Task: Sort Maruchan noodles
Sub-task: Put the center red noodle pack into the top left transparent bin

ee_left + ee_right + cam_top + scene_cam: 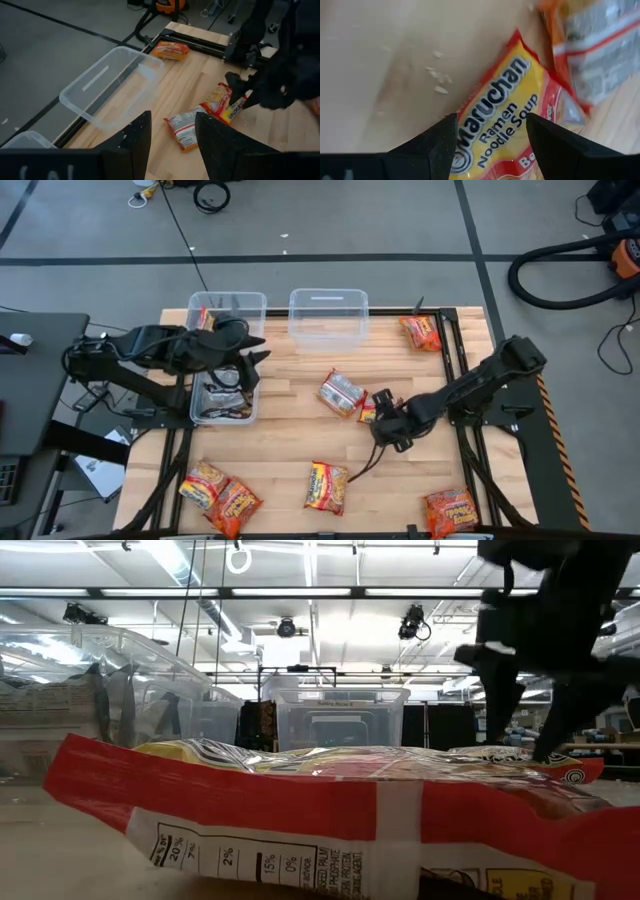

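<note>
Seen from above, the Maruchan noodles lie scattered over the wooden desk (290, 395): a silver packet (341, 392) near the middle, a yellow-and-red packet (367, 413) just beside it, an orange one (421, 332) at the far right corner, and four more along the near edge. The right pincer (384, 418) is down at the yellow-and-red packet, while the left pincer (245, 355) hangs over the left clear bin (225, 305), which already has packets in it; the second bin (328, 313) looks empty.

At desk height, a red-and-white packet (330, 820) fills the foreground, its film crinkled and puffed, so these look light and soft-skinned with a brittle block inside. A dark arm shows at the upper right.

Through the left wrist camera, the left pincer (172, 140) has its jaws parted, with nothing between them. Beyond it lie the silver packet (183, 128) and the yellow-and-red packet (224, 102), with the right arm's dark tip at the latter.

Through the right wrist camera, the right pincer (490, 132) stands wide open astride one end of the yellow-and-red packet (502, 117), not yet gripping. Glossy film is likely slippery and will buckle; a hold across the narrow width, near this end, pressing onto the firm block instead of loose edge seal, seems safest. Crumbs (439, 80) lie close by.
</note>
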Robot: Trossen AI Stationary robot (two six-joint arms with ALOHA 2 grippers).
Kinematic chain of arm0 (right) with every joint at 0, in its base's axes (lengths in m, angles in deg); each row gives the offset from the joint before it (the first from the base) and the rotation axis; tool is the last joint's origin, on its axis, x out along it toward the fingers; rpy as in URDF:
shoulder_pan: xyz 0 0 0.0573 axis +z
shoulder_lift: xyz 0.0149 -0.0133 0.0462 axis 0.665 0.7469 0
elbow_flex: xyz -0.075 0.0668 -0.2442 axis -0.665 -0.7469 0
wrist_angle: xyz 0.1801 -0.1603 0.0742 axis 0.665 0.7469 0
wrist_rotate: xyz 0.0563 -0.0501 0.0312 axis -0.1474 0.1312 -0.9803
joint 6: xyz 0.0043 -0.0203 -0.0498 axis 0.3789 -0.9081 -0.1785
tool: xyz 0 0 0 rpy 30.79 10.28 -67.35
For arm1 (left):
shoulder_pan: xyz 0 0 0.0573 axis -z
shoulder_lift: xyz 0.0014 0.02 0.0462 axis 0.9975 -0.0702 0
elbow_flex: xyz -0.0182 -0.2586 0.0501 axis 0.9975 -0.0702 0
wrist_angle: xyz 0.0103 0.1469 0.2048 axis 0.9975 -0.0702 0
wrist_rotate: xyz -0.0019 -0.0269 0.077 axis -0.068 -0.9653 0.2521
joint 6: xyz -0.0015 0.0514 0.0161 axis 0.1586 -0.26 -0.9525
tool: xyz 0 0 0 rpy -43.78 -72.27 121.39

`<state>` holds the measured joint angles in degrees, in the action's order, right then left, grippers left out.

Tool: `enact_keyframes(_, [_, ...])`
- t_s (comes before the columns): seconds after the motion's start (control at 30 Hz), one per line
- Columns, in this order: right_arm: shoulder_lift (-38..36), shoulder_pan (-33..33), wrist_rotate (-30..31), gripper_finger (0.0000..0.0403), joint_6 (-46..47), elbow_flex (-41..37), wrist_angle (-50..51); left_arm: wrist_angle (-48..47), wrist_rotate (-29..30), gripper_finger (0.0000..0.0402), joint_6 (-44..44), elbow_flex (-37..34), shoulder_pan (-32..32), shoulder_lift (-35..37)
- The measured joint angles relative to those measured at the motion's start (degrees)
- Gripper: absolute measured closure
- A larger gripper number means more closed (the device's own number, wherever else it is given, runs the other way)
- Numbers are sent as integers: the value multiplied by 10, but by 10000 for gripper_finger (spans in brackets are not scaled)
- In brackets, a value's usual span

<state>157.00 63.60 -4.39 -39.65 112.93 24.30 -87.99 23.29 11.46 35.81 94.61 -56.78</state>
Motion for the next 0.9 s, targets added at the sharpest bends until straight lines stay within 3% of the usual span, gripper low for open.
enact_keyframes(0.2, [60, -7, 37, 211, 47, 3, -30, 9, 10, 244, 7, 0, 21, 7])
enact_keyframes(0.37, [63, -22, 39, 324, 81, 3, -44, 45, 14, 244, -5, -1, 42, 10])
enact_keyframes(0.47, [30, -37, 0, 387, 79, 12, -37, 55, 27, 244, -10, -1, 54, 10])
enact_keyframes(0.7, [-88, -88, -78, 395, 13, 154, 3, -21, 28, 244, 28, 0, 43, 9])
enact_keyframes(0.9, [-110, -199, -85, 395, -1, 255, -178, -24, 66, 235, 33, 0, 12, 10])
